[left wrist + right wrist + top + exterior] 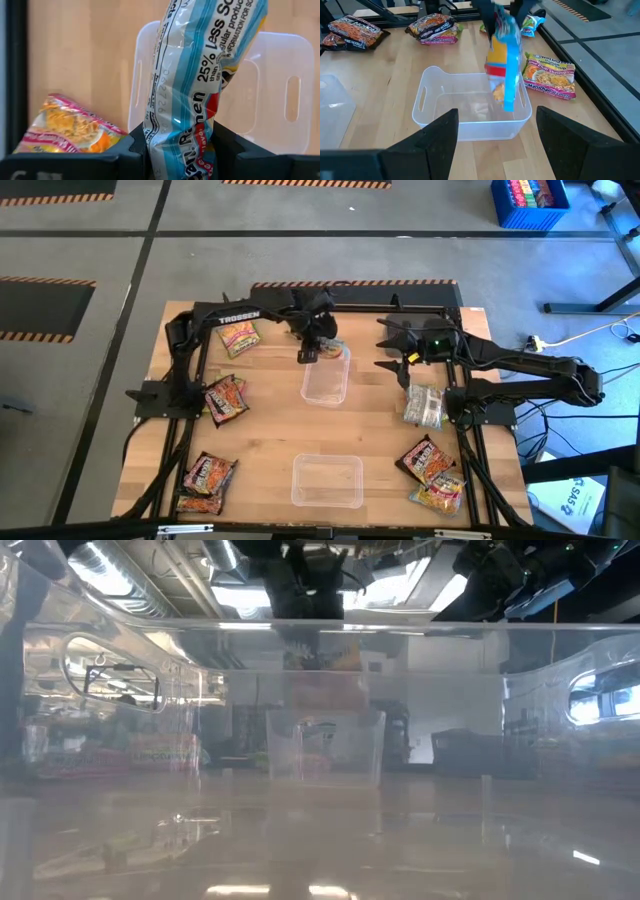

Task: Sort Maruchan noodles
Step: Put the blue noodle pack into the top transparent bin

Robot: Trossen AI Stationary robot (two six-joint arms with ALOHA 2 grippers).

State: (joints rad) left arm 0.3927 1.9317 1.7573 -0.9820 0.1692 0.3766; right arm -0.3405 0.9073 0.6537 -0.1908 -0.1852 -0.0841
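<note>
over far tub (470,112) | left gripper (182,150) clamps blue packet (505,60), long axis upright, seemingly hanging | right gripper (492,135) apart

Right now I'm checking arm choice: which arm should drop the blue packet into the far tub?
The left. Its gripper is shut on the blue packet, which hangs just above the far tub. The right gripper is open and empty beside the tub.
</note>
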